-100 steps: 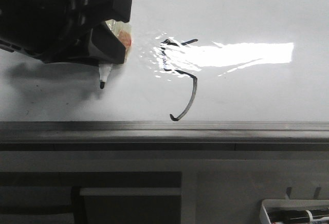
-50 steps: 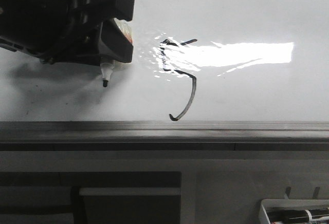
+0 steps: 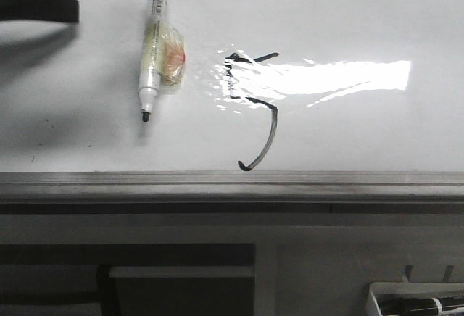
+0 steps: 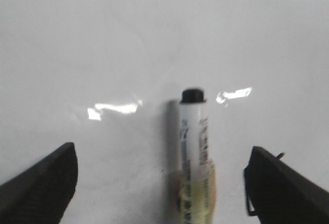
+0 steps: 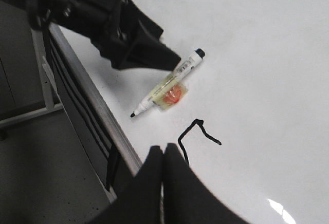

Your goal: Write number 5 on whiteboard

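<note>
The left gripper (image 4: 160,183) has its jaws spread wide, the marker pen (image 3: 151,62) lying loose between them on the whiteboard (image 3: 362,127). The number 5 (image 3: 254,109) sits just beyond. The right gripper (image 5: 163,154) has its jaws pressed together.

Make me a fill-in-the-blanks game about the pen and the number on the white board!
The number drawn on the whiteboard is a ____.
The marker pen is lying on the board with its cap ____.
The left hand is ____, touching nothing.
The number 5 is drawn in ____ ink.

Missing words: 5; off; open; black
</note>
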You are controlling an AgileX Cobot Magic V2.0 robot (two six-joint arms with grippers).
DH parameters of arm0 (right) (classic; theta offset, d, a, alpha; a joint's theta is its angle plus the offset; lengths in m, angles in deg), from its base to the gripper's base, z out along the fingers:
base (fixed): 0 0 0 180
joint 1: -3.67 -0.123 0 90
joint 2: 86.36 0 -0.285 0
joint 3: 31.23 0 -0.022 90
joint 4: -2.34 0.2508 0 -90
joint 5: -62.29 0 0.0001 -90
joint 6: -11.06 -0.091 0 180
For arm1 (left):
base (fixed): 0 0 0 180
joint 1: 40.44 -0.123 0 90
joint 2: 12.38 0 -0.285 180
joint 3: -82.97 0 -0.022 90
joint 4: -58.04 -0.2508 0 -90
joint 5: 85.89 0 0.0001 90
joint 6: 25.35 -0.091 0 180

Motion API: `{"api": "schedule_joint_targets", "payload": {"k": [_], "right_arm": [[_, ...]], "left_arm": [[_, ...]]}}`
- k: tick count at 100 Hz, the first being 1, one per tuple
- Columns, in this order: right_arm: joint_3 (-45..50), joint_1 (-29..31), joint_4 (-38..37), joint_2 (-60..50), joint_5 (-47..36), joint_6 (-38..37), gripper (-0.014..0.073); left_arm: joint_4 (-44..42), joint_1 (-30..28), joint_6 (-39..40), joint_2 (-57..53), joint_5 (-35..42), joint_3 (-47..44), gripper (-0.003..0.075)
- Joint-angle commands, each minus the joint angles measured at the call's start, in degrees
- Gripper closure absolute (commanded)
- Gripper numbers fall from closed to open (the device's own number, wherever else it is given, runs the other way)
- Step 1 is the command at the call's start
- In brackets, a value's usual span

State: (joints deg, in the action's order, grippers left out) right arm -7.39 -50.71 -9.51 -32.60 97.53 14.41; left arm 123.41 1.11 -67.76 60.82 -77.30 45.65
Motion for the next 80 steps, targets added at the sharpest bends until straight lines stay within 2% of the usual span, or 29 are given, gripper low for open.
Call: {"api": "schedule_joint_targets", "payload": {"k": [1, 11, 21, 28, 38, 45, 69, 80], "right_arm": [[-1.71, 0.46, -0.93, -1.87, -3.73, -0.03, 0.0655], [-0.8, 0.46, -2.23, -4.99, -4.54, -0.03, 0.0654], [2.78, 0.46, -6.58, -10.19, -4.4, -3.35, 0.0653], [6.35, 0.46, -12.46, -15.04, -3.47, -10.22, 0.0653], [12.02, 0.46, -21.29, -23.1, -1.22, -20.46, 0.0653], [15.98, 0.46, -26.32, -29.33, -0.13, -24.02, 0.0653], [23.5, 0.46, -29.62, -47.16, 4.21, -24.12, 0.0655], [24.2, 0.46, -30.39, -46.9, 7.91, -24.12, 0.0655]], "left_arm": [[-1.38, 0.53, -0.13, -6.96, 1.33, 1.47, 0.0107], [-5.09, 0.53, -0.13, -14.11, 0.77, -0.16, 0.0157], [-10.83, 0.43, -0.13, -22.24, 0.53, -3.67, 0.0269], [-12.8, 0.43, -0.13, -27.96, 0.53, -7.11, 0.0386], [-13.04, 0.43, -0.13, -35.54, 0.49, -12.68, 0.0599], [-13.04, 0.43, -0.13, -40.3, 0.49, -16.73, 0.0745], [-12.8, 0.43, -0.26, -49.97, 0.83, -25.55, 0.0741], [-12.8, 0.43, -0.26, -50.95, 0.2, -26.22, 0.0741]]}}
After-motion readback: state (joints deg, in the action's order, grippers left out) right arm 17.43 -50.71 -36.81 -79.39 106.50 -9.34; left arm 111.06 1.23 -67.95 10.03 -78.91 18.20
